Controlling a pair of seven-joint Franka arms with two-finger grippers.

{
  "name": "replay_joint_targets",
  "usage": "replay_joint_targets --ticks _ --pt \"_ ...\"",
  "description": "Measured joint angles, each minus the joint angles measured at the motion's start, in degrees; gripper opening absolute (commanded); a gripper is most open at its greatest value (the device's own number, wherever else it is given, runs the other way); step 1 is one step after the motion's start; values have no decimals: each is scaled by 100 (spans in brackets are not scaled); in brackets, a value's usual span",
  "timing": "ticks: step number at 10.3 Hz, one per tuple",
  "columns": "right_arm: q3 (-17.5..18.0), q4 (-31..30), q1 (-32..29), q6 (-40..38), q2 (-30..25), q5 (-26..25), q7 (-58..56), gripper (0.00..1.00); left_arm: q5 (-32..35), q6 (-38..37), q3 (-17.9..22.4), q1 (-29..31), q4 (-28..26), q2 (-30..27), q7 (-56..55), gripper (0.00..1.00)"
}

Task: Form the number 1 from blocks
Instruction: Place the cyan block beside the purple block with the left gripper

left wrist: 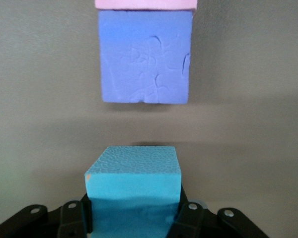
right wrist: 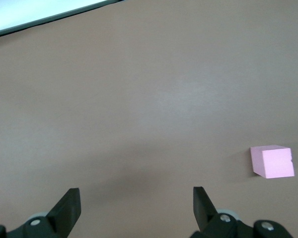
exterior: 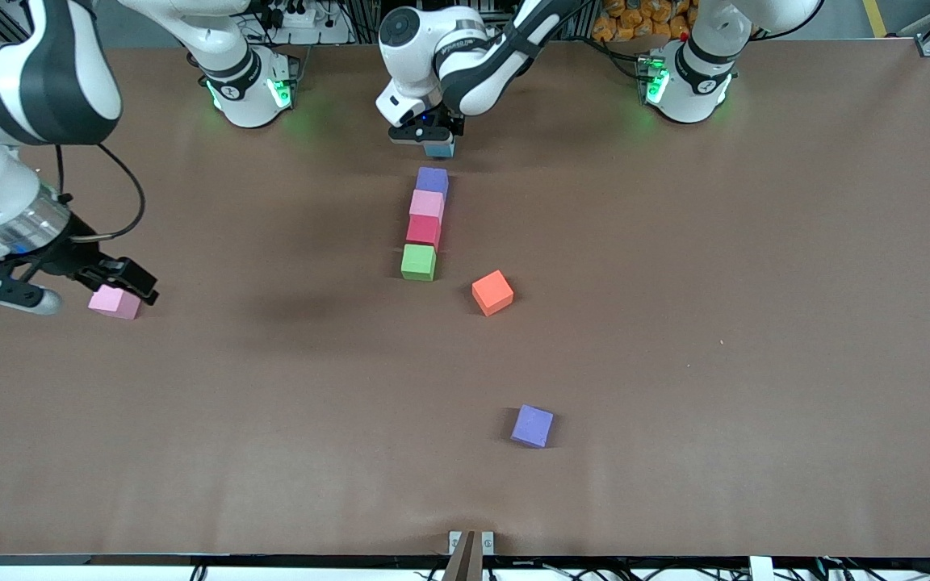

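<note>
Left wrist view: my left gripper [left wrist: 135, 218] clamps the light blue foam cube [left wrist: 134, 186]; the purple foam cube [left wrist: 145, 55] lies just ahead, so I should lower squarely, edges aligned, touching it. My right gripper [right wrist: 134, 208] waits, fingers apart.

I see a flat brown matte table surface [exterior: 756, 323] filling nearly all of the front view, bare-looking paper or felt, faint dark shadow smudge on it toward the right arm's end. Above the table's top edge I get a pile of orange rounded objects [exterior: 634, 20], can't tell what they are, plus a white power strip with black plugs and cables [exterior: 295, 16]. At the bottom edge there's a small grey metal bracket [exterior: 471, 545] with black cables [exterior: 594, 571] running along beneath the table edge.
</note>
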Motion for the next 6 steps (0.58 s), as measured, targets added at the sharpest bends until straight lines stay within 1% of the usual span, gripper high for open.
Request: replay_joint_targets --ticks 2,3,6 --pt "0 45 4 -179 -11 0 -99 100 183 40 3 2 90 201 44 0" --pt "-28 138 -9 -438 -25 0 -283 100 214 47 8 5 180 264 98 0" --pt "-214 746 -26 -1506 -102 1 -714 100 214 47 73 34 558 487 295 0"
